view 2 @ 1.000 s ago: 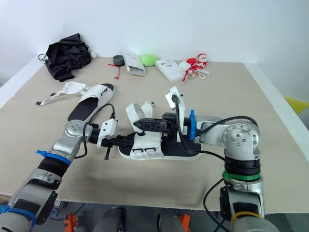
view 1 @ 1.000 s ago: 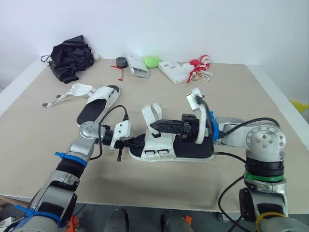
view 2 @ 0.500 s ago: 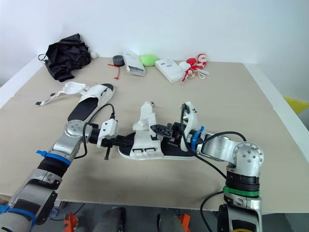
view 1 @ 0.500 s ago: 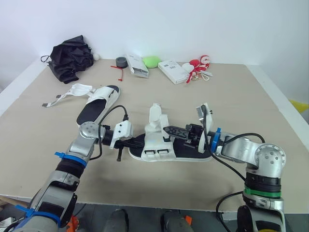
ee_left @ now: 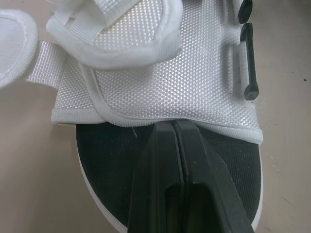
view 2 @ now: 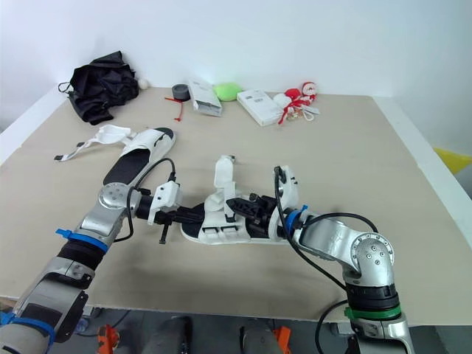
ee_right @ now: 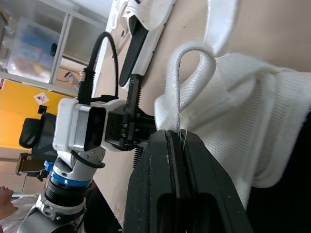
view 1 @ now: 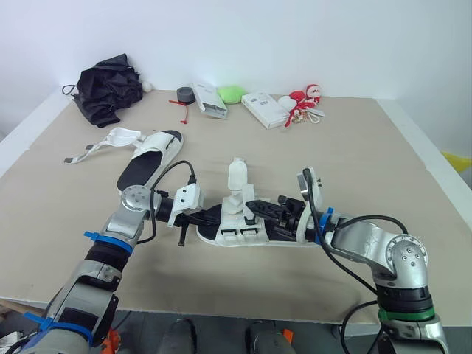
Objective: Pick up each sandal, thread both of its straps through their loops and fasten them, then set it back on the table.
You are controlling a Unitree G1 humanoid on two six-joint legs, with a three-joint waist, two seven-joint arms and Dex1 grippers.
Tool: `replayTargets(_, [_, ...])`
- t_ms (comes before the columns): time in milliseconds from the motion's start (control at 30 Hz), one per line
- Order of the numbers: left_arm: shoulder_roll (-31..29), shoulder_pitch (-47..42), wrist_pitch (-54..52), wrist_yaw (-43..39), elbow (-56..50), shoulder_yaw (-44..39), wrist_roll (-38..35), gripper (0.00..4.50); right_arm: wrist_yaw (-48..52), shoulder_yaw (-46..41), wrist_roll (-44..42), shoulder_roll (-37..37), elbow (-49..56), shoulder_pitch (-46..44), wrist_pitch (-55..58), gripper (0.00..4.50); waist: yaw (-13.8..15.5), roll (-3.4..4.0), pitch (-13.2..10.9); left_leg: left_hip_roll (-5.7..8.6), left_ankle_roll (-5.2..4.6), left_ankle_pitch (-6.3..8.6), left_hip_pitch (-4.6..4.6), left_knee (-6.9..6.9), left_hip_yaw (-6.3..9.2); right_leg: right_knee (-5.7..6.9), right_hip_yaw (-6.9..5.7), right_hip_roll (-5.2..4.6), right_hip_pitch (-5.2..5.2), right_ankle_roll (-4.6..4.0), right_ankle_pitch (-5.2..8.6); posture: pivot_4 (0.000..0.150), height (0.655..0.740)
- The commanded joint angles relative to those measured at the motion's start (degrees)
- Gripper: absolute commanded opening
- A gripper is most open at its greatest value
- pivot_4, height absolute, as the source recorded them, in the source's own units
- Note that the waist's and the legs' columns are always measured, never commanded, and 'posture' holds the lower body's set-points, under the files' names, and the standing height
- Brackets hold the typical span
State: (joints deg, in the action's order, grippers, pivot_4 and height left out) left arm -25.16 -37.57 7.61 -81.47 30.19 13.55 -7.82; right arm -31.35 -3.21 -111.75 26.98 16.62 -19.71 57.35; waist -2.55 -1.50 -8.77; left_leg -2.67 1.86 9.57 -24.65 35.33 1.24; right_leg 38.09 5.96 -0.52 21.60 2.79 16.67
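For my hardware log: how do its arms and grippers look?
Silver-grey arms, round joints, black cables; left arm has blue bands, right arm a green ring. The left gripper and right gripper each have two black fingers and a white wrist block.

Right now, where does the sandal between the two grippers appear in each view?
Left eye view: sandal at centre, between left gripper and right gripper.
Right eye view: sandal at centre too.
Left wrist view: sandal just under the shut left gripper.
Right wrist view: its strap pinched in the right gripper.
Shared landmark: left gripper at the sandal's toe end.
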Motion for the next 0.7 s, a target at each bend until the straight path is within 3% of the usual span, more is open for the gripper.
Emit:
replayTargets(33, [0.02,3.2,-1.74,-0.6,2.94,3.89,3.41,0.0,1.08,0.37,-1.25,0.93,2.53,0.88,-1.27,0.04,0.0,0.0,0.0,0.0,-0.01,0.01,0.0,-0.01,0.0,0.0,0.0,0.0,0.0,-0.01,0.01,0.15,0.738])
replayTargets(700, [-0.24,4.31,-2.64,-0.63,1.53,3.94,3.18,0.0,0.99,1.31,-1.25,-4.22,5.4,6.56,-2.56,0.04,0.07,0.0,0.02,0.0,-0.16,0.1,0.0,-0.05,0.01,-0.02,-0.02,-0.06,0.0,-0.07,0.1,0.15,0.738])
